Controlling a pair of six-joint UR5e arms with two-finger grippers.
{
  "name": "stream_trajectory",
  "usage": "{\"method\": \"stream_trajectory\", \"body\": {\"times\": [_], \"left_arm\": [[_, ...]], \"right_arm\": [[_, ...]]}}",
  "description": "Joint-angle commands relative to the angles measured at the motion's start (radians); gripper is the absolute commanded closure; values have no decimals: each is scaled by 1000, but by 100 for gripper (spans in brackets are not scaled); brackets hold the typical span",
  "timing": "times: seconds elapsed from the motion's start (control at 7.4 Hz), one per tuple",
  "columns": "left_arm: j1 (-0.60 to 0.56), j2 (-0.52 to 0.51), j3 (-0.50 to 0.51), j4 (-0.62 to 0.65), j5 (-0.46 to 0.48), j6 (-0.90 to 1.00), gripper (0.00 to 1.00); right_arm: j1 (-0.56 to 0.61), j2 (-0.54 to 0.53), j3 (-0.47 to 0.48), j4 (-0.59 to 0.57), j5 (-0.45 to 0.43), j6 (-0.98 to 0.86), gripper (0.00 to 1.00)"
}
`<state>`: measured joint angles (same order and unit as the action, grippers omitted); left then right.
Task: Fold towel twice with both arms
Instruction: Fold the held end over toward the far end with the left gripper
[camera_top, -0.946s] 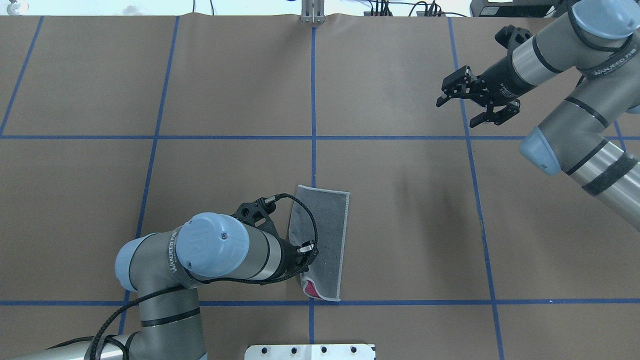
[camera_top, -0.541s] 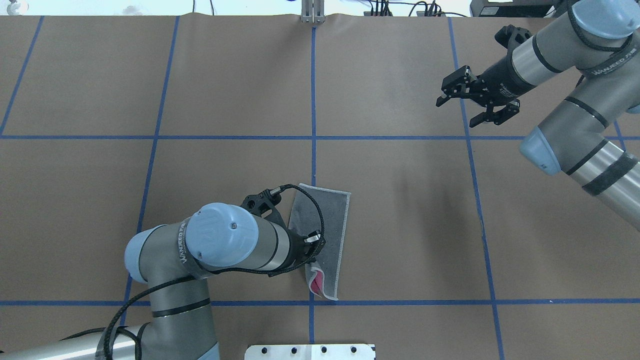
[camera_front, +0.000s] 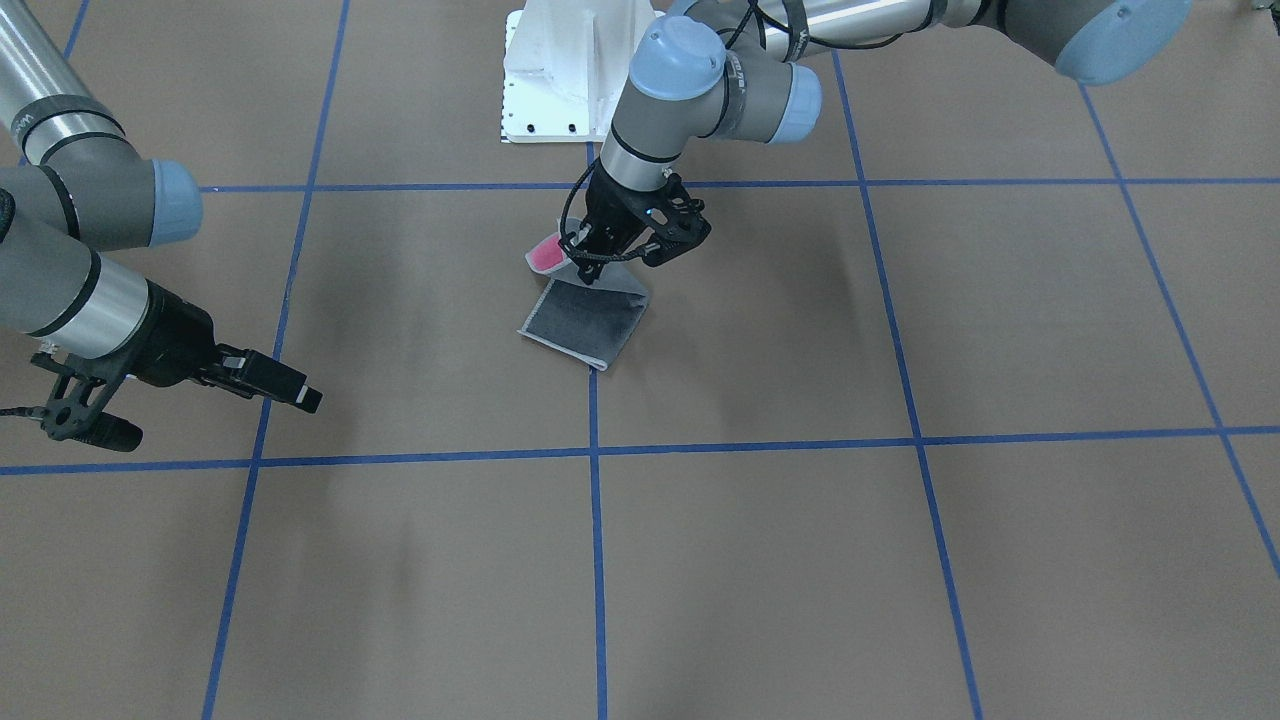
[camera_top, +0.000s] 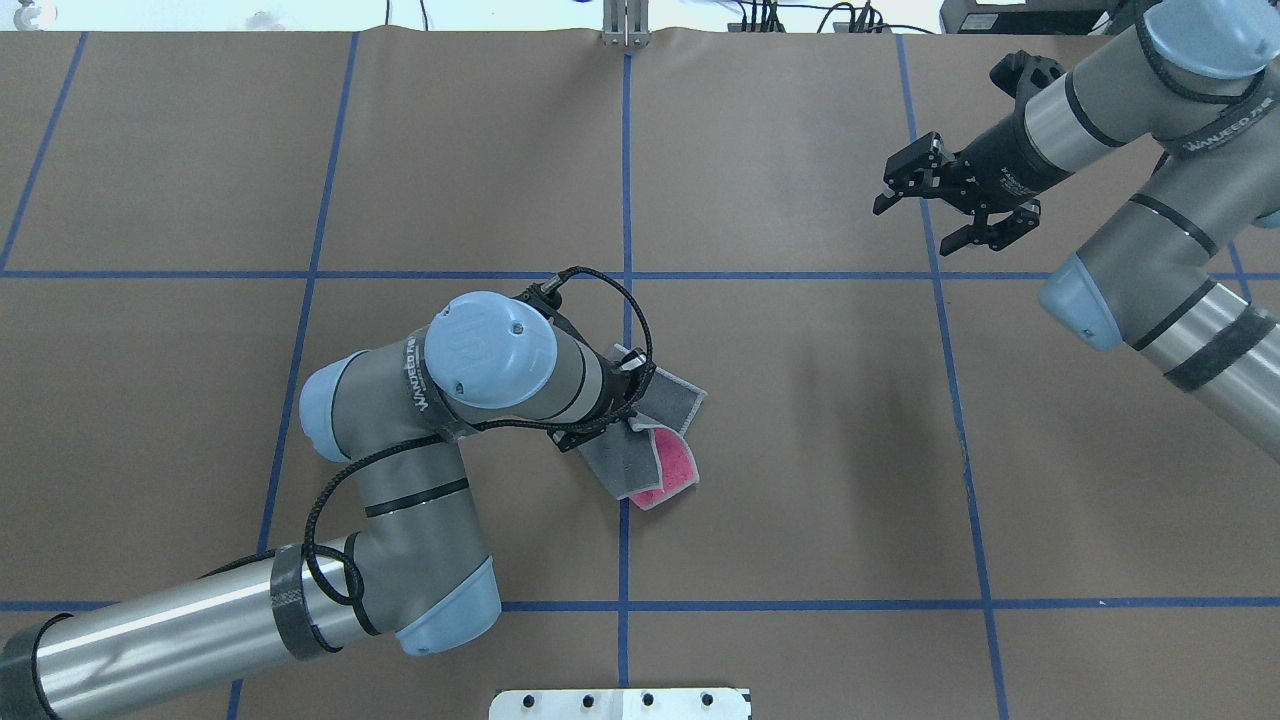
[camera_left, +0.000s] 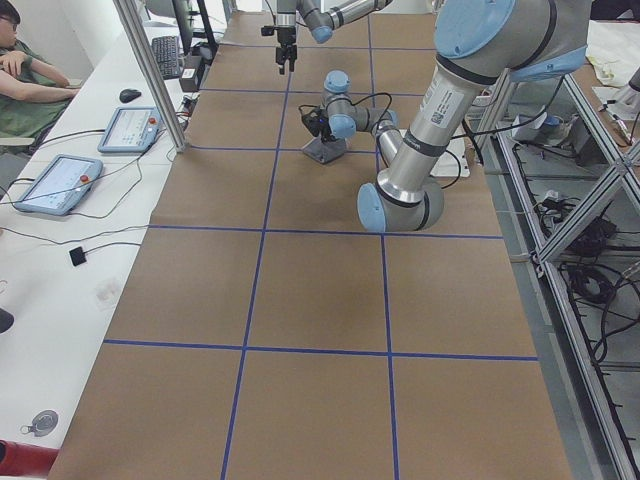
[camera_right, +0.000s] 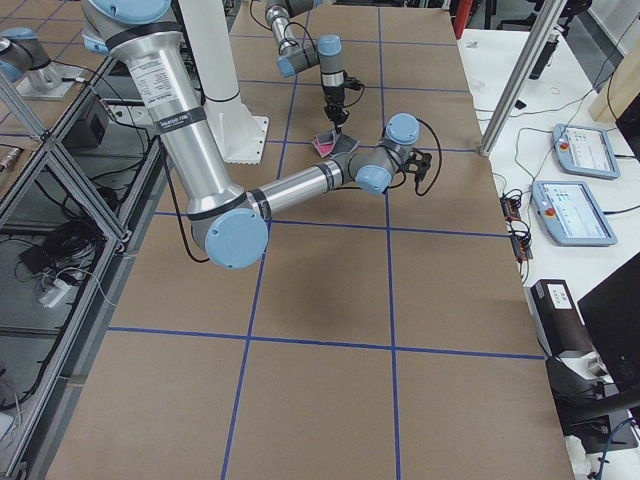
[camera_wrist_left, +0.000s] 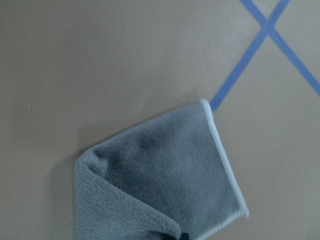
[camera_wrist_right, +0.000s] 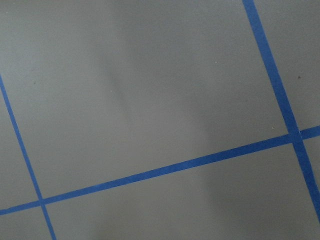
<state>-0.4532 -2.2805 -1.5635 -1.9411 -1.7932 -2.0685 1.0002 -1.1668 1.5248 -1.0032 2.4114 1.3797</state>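
Note:
The towel (camera_top: 622, 464) lies near the table's middle, dark grey face up, with a lifted part showing pink (camera_top: 676, 466). My left gripper (camera_top: 628, 412) is largely hidden under its wrist and is shut on the towel's raised edge. In the front view the left gripper (camera_front: 596, 262) holds that edge above the flat grey part (camera_front: 585, 328), pink face (camera_front: 547, 255) turned up. The left wrist view shows the grey cloth (camera_wrist_left: 165, 175) hanging, folded over itself. My right gripper (camera_top: 912, 225) is open and empty, far off at the back right; it also shows in the front view (camera_front: 295, 392).
Brown paper with a blue tape grid (camera_top: 627, 200) covers the table. The white pedestal base (camera_front: 560, 70) stands at the robot's edge, close behind the towel. The right wrist view shows only bare paper and tape lines (camera_wrist_right: 150, 172).
My left arm has swung forward, carrying the towel's near edge away from the robot and over the rest; more pink shows. The right arm has not moved.

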Motion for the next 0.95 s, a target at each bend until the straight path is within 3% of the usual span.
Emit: {"method": "stream_trajectory", "body": {"times": [0.0, 0.27, 0.81], "left_arm": [[-24, -1, 16, -10, 1, -60, 100], [-24, -4, 124, -155, 8, -166, 100], [-45, -11, 145, -174, 9, -173, 100]], "right_arm": [[0, 6, 1, 0, 0, 4, 0], [0, 6, 3, 0, 0, 5, 0], [0, 4, 0, 0, 0, 2, 0]]}}
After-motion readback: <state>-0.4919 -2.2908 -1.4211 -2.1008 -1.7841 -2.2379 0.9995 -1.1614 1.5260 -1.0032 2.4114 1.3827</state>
